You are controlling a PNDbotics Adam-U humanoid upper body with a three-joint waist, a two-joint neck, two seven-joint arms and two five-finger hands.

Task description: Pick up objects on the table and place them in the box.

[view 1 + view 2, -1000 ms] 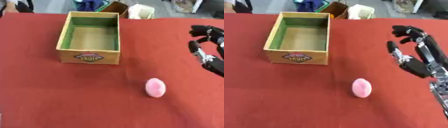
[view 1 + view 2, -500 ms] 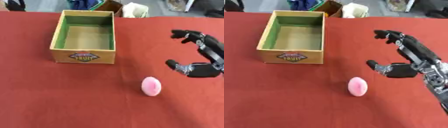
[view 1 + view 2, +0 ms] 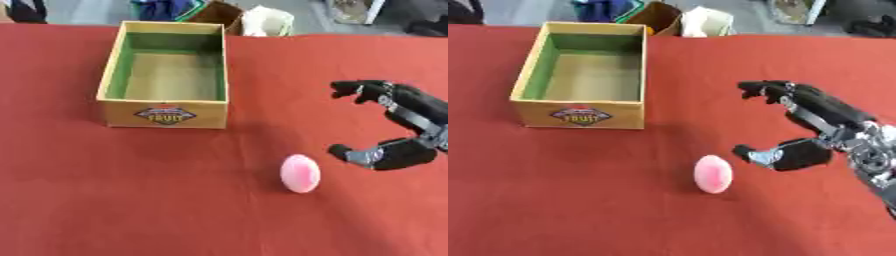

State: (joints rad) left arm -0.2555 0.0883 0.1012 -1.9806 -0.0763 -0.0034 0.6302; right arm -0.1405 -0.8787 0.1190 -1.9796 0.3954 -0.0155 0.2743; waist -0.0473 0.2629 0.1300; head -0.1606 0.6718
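One open hand (image 3: 815,127) beside pink egg (image 3: 300,173)

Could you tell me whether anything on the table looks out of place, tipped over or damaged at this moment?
Nothing stands out. The box sits upright and open, holding nothing, on the red table. The pink egg-shaped object lies intact on the cloth in front of it, and the right hand is open just beside it, not touching.
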